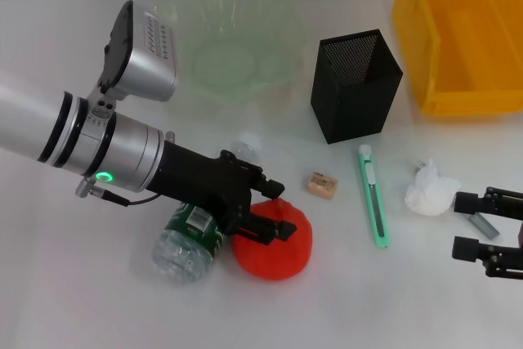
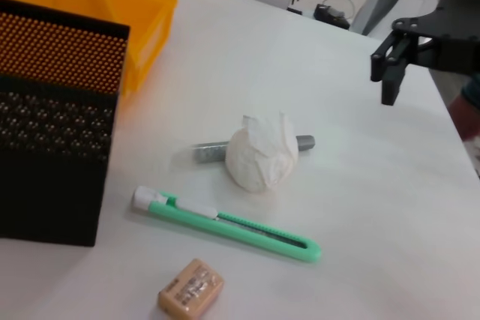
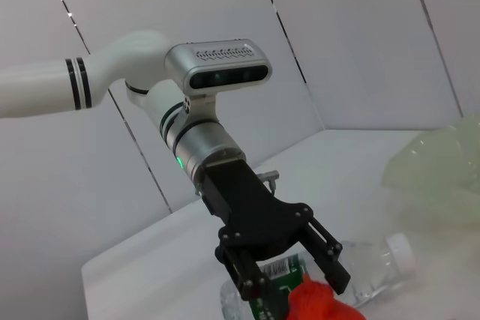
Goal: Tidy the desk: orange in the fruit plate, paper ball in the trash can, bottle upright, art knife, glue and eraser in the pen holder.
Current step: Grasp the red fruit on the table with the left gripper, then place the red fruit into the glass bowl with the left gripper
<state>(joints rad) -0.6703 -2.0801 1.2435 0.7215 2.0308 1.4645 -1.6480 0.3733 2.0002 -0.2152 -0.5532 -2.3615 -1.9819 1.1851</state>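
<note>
So the left gripper (image 1: 274, 212) is down over the orange (image 1: 278, 244), jaws spread with one finger on each side of the fruit's top. Can't really tell if they're actually touching it yet, but they aren't clamped. The orange sits on the worktop (image 1: 343, 300) near the front, and the bottle (image 1: 186, 239) is lying on its side right at its 9 o'clock, touching or nearly so, partly under the arm.

Fruit plate (image 1: 229, 38) is at the back, roughly 12 o'clock from the orange. The pen holder (image 1: 355, 85) stands upright at the plate's 3 o'clock, and the trash can (image 1: 462, 34) is further out the same way, in the back right corner.

The eraser (image 1: 322, 184) is at about 1 o'clock from the orange, near it but not touching. The art knife (image 1: 373, 195) lies flat just at 3 o'clock of the eraser, running front to back. The paper ball (image 1: 430, 191) is at 3 o'clock of the knife, and the glue (image 2: 305, 142) lies right behind it, hidden in the middle, both ends poking out in the left wrist view.

The right gripper (image 1: 466, 225) hangs at the right edge near the paper ball, jaws spread, holding nothing.
</note>
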